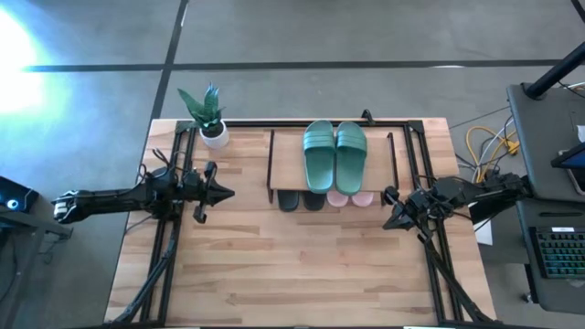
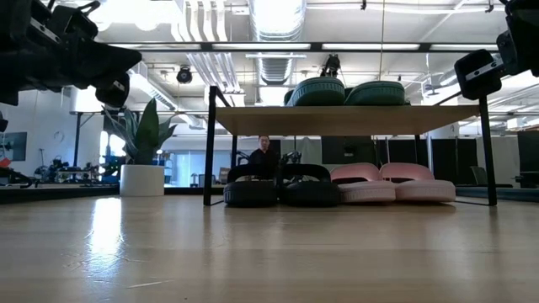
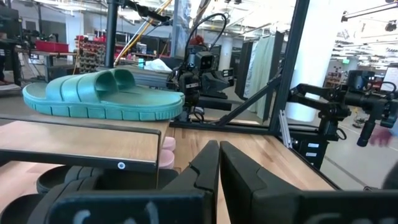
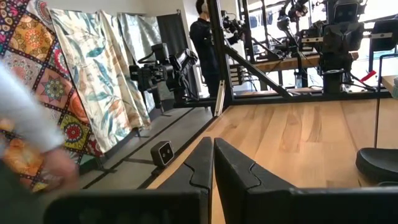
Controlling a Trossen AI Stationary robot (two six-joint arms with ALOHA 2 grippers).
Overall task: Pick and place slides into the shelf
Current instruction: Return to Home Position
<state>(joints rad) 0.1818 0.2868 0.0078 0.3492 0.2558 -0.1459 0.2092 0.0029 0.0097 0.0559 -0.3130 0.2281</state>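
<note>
Seen from above, a dark green pair of slides [image 1: 335, 155] lies side by side on the light top board of the shelf [image 1: 288, 169], at the far middle of the table [image 1: 302, 265]. Heels of what appear to be a black pair [image 1: 302, 200] and a pale pink pair [image 1: 351, 198] peek out beneath its front edge. The left gripper [image 1: 227, 193] and right gripper [image 1: 393, 217] flank the shelf, each clear of its frame. A potted plant [image 1: 208, 114] stands near the far left corner.

Green pair [image 1: 335, 155] atop shelf [image 1: 285, 160]; black pair [image 2: 290, 194], pink pair [image 2: 387, 192] beneath.

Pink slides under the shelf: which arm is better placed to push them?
Probably right. The right gripper is beside the shelf end where the pink slides lie; the left gripper is nearer the black slides.
</note>
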